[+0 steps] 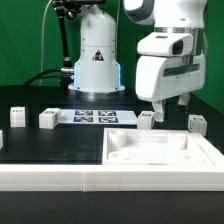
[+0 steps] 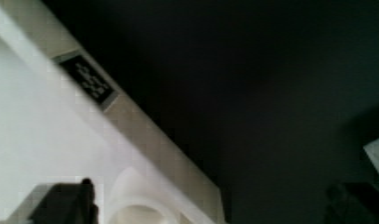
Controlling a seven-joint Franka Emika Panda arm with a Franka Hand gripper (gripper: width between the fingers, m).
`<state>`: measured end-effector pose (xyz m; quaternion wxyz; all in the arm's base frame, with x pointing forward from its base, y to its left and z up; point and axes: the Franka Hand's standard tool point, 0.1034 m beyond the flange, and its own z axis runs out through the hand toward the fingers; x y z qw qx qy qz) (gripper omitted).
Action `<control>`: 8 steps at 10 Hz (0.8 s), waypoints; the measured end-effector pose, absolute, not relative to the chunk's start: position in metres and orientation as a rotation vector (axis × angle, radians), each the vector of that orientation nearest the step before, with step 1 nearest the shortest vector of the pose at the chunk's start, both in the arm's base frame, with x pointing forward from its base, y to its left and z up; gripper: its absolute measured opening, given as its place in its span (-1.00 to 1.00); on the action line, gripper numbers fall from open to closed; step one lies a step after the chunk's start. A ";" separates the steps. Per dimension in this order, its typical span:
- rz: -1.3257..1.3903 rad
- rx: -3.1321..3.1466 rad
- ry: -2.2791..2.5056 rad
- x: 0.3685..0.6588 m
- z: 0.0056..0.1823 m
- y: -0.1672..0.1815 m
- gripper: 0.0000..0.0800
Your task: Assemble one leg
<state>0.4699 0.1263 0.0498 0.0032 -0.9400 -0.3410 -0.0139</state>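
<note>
Several small white legs stand on the black table: three at the exterior view's left (image 1: 17,117) (image 1: 47,120), one just behind the panel (image 1: 147,118) and one at the right (image 1: 197,123). The large flat white panel (image 1: 160,150) with recessed corners lies in front. My gripper (image 1: 172,111) hangs open and empty above the panel's far edge, between the two right-hand legs. In the wrist view the gripper (image 2: 207,203) is open. Its dark fingers (image 2: 61,202) straddle the panel's edge (image 2: 44,130), which carries a tag (image 2: 88,76), and a recessed corner (image 2: 150,205).
The marker board (image 1: 100,117) lies on the table behind the legs. The robot's base (image 1: 97,60) stands at the back with cables at its left. A white ledge (image 1: 60,180) runs along the table's front.
</note>
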 end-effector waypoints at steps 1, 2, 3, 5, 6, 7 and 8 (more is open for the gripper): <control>-0.047 -2.972 -0.971 0.468 0.050 0.134 0.62; -0.049 -3.013 -0.781 0.466 0.048 0.143 0.62; -0.045 -3.028 -0.690 0.463 0.047 0.151 0.62; -0.038 -3.046 -0.530 0.464 0.047 0.151 0.62; -0.034 -3.055 -0.444 0.463 0.047 0.153 0.62; -0.033 -3.062 -0.357 0.462 0.047 0.155 0.62; -0.048 -3.069 -0.099 0.456 0.047 0.164 0.62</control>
